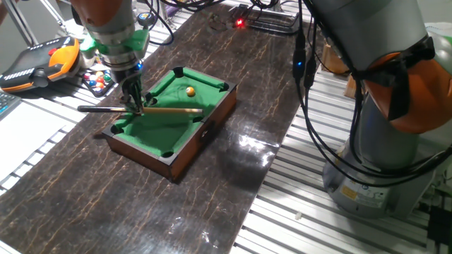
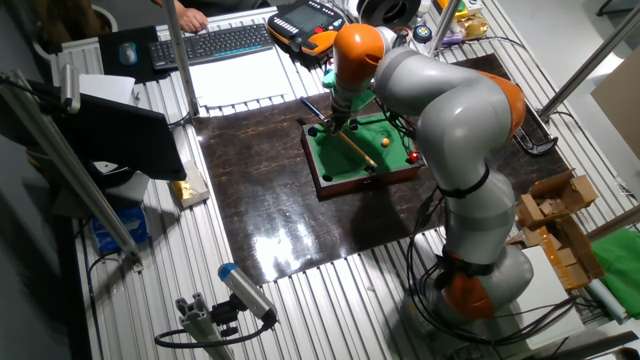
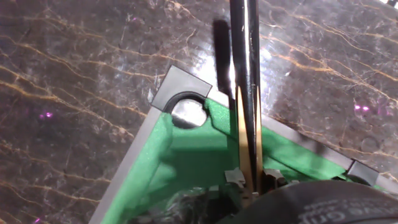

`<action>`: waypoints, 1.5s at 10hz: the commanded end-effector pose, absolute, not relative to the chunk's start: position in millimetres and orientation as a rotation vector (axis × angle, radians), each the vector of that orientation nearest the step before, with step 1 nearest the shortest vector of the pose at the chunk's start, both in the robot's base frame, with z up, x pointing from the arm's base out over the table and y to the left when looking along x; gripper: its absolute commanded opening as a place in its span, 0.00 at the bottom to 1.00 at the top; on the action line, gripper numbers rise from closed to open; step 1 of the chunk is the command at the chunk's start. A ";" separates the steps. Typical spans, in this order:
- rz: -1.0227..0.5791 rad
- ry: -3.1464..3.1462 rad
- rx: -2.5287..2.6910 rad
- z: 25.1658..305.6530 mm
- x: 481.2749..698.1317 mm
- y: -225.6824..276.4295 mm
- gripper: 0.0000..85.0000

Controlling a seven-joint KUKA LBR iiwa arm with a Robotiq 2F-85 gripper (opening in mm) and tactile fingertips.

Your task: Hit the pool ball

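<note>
Over the pool table (image 1: 185, 144), gripper (image 1: 133, 106) clamped on the cue (image 1: 166, 110).
Its fingers pinch the cue mid-shaft; the ball (image 1: 189, 90) sits apart on the felt, to the side of the cue.

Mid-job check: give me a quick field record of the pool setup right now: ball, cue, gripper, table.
pool ball: yellow-orange, on the felt near the far rail, apart from the cue
cue: wooden stick lying across the mini pool table, dark butt end sticking out past the rail
gripper: over the table's left end, fingers shut on the cue
mini pool table: green felt, wooden frame, on the dark marble-pattern mat
cue tip to ball: gap visible, no contact yet
</note>
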State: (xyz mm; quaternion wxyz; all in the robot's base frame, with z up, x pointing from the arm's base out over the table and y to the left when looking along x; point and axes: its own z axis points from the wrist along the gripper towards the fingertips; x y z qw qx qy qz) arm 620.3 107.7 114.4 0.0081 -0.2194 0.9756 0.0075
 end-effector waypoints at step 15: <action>0.066 3.085 -0.705 128.1 614.4 95.1 0.02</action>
